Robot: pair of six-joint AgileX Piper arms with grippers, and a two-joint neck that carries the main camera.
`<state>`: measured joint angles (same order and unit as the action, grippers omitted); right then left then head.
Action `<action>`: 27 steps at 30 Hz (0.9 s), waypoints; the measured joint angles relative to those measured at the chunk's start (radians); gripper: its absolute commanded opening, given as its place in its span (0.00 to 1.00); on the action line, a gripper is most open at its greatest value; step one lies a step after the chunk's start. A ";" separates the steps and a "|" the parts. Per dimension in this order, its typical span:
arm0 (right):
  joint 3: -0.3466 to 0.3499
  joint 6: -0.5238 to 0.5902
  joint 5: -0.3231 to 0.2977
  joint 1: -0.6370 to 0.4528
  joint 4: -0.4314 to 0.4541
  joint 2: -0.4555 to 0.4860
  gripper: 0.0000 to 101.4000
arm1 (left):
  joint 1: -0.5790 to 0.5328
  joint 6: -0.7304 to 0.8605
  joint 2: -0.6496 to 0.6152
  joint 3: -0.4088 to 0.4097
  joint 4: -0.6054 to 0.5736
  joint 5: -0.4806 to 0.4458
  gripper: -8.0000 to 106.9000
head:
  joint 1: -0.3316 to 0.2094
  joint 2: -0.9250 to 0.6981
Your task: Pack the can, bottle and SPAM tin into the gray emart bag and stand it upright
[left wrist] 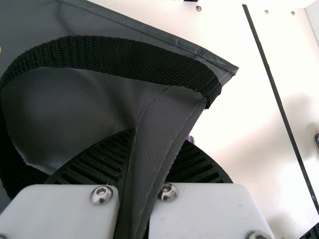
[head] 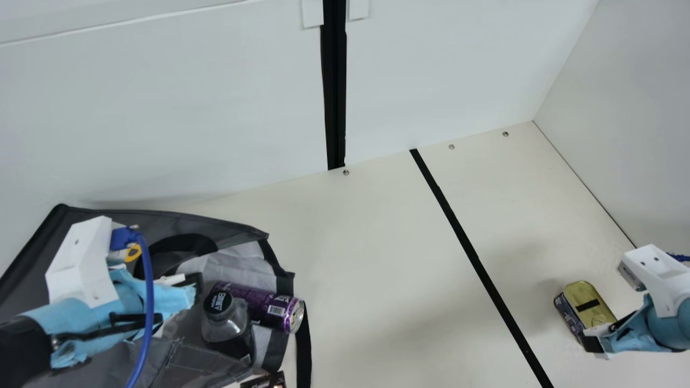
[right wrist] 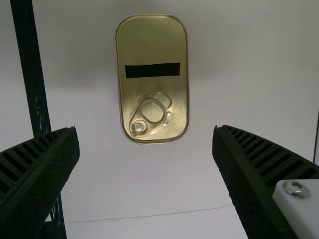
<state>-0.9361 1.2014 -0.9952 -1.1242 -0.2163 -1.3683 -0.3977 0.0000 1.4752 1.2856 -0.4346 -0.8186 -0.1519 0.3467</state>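
My left gripper (head: 186, 285) is over the gray bag (head: 215, 225), which lies on the table at the main view's left. In the left wrist view that gripper (left wrist: 134, 174) is shut on a fold of the bag (left wrist: 162, 119), beside its black strap. The purple can (head: 269, 308) lies on its side at the bag's opening, against the dark bottle (head: 223, 323) with its black cap. At the far right my right gripper (head: 595, 340) is by the SPAM tin (head: 585, 304). In the right wrist view the gripper (right wrist: 146, 149) stands open, the tin (right wrist: 152, 47) beyond its fingertips.
A black tape strip (head: 474, 258) crosses the table (head: 377, 269) between bag and tin. White walls (head: 161, 118) stand behind and at the right. A small dark object (head: 267, 381) is at the main view's bottom edge, beside the bag.
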 measured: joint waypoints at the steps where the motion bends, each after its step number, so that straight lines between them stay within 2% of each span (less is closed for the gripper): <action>1: 0.001 0.000 0.013 0.002 0.000 -0.008 0.94 | 0.000 0.000 0.000 0.000 0.000 0.000 0.00 | 0.000 0.002; 27: 0.030 -0.088 0.193 0.132 0.021 -0.164 0.94 | 0.000 0.000 0.000 0.000 0.000 0.000 0.00 | 0.000 0.002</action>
<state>-0.9062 1.1135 -0.8023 -0.9921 -0.1950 -1.5327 -0.3977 0.0000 1.4752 1.2856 -0.4346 -0.8186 -0.1519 0.3482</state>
